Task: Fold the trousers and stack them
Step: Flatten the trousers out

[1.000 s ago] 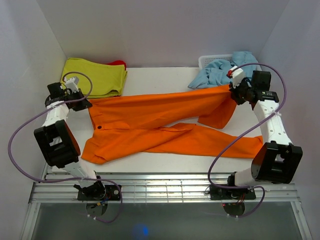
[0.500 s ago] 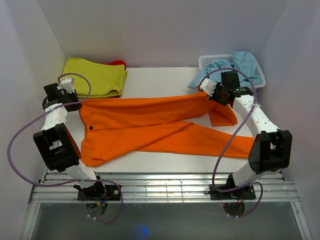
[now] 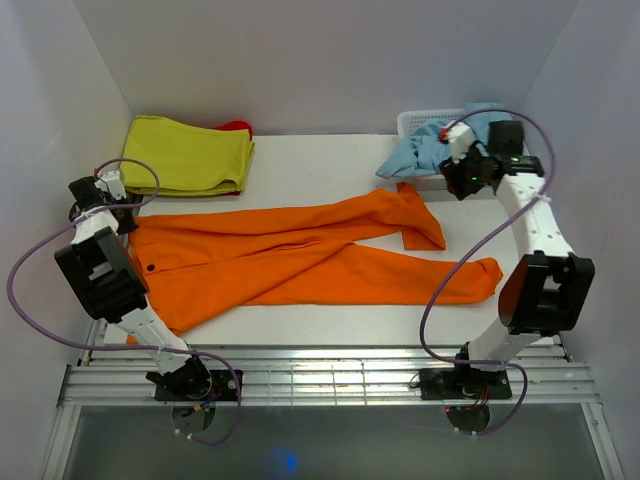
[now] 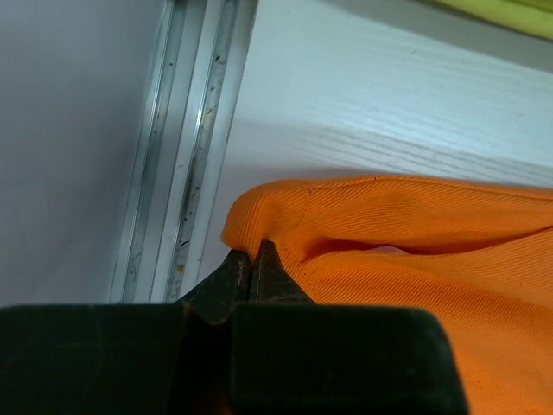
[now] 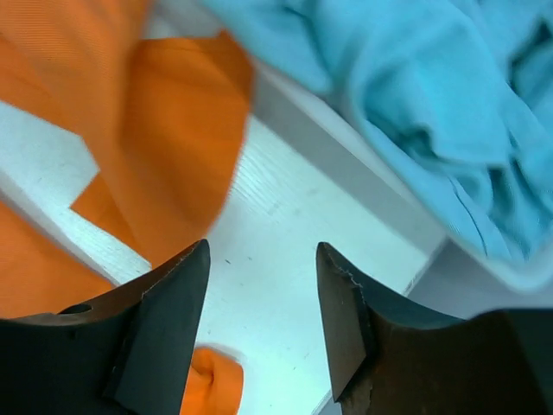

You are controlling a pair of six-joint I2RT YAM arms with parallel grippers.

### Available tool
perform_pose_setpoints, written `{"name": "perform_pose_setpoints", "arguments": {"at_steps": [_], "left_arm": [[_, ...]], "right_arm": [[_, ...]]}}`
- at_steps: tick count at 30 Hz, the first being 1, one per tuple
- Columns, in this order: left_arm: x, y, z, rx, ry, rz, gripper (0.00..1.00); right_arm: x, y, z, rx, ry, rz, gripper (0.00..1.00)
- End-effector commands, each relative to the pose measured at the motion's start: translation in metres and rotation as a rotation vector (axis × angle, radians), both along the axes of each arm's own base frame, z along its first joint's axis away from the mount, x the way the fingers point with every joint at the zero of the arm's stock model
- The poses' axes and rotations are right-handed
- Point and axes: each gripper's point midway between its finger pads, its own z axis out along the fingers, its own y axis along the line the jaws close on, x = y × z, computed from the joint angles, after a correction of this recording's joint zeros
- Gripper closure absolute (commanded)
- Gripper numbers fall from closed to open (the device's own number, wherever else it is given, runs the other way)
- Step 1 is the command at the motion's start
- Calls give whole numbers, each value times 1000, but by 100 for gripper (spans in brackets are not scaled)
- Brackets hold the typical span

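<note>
The orange trousers lie flat across the table, waistband to the left with a dark button, and both legs run to the right. My left gripper is at the table's left edge, shut on a fold of the waistband corner, its fingertips pinching the orange cloth. My right gripper hangs open above the back right of the table, nothing between its fingers. The upper leg's end lies loose below and left of it, blurred in the right wrist view.
A folded yellow-green cloth lies at the back left with a red item behind it. A white basket at the back right holds a light blue garment that spills onto the table. Metal rails line the near edge.
My right gripper opened and let go of the upper trouser leg, which dropped flat, then drew back towards the basket. My left gripper pulled the waistband further left.
</note>
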Motion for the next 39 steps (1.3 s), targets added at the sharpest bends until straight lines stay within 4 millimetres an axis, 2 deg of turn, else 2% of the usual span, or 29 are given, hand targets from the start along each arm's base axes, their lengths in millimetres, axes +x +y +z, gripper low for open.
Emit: {"name": "perform_pose_setpoints", "arguments": {"at_steps": [1,3,5,6,7,8,10,12,14,16,17,18,20,21,23,24,25,26,28,29,30,32,33,36,37,38,39], "left_arm": [[6,3,21,2,-57,-33,100],[5,-3,15,-28,-55,-41,100],[4,-4,10,-45,-41,-34,100],[4,-5,10,-49,-39,-35,100],[5,-4,9,-52,-35,-32,100],[4,-5,8,-58,-32,-35,100],[4,-6,10,-59,-33,-40,100],[2,-8,10,-64,-29,-47,100],[1,-9,12,-64,-28,-51,100],[1,-10,14,-62,-30,-56,100],[0,-11,14,-63,-31,-59,100],[0,-11,14,-64,-30,-61,100],[-1,-11,14,-69,-27,-56,100],[-2,-13,12,-76,-23,-56,100],[-2,-14,10,-86,-20,-51,100],[-1,-14,9,-89,-18,-49,100],[-1,-13,8,-91,-15,-46,100],[-1,-13,7,-93,-11,-45,100],[2,-11,6,-97,-6,-45,100],[3,-11,4,-103,-2,-45,100],[4,-11,6,-105,-7,-49,100],[5,-12,6,-109,-9,-53,100],[5,-14,6,-116,-12,-59,100],[4,-17,7,-123,-17,-65,100],[3,-18,8,-128,-19,-69,100],[3,-19,8,-128,-21,-70,100],[3,-19,9,-127,-22,-72,100]], "right_arm": [[-17,-42,22,302,49,-185,42],[-17,-53,11,431,99,-300,45],[-22,-51,-18,512,184,-363,46],[-24,-46,-26,573,220,-415,46],[-16,-45,-32,598,198,-419,45],[-22,-41,-51,624,235,-446,45],[-13,-36,-62,703,229,-477,39],[-16,-29,-83,756,295,-510,36],[-15,-28,-94,779,314,-535,29],[-24,-24,-112,804,348,-577,22],[-19,-25,-113,814,311,-566,21],[-25,-21,-124,819,333,-571,20],[-24,-15,-133,830,353,-571,20],[-25,-13,-143,835,385,-581,20],[-24,-10,-150,857,409,-594,26],[-24,-7,-152,873,426,-582,35],[-23,-6,-153,880,442,-578,61],[-25,-7,-150,883,437,-557,72],[-30,-13,-128,888,381,-533,92],[-31,-23,-115,891,340,-521,92],[-35,-26,-89,887,284,-496,92],[-41,-41,-61,875,203,-493,92],[-44,-45,-30,824,88,-428,92],[-51,-48,11,684,-79,-366,92],[-55,-45,8,588,-86,-327,92],[-57,-20,7,525,-77,-249,92],[-59,-19,3,444,-86,-248,92]]}}
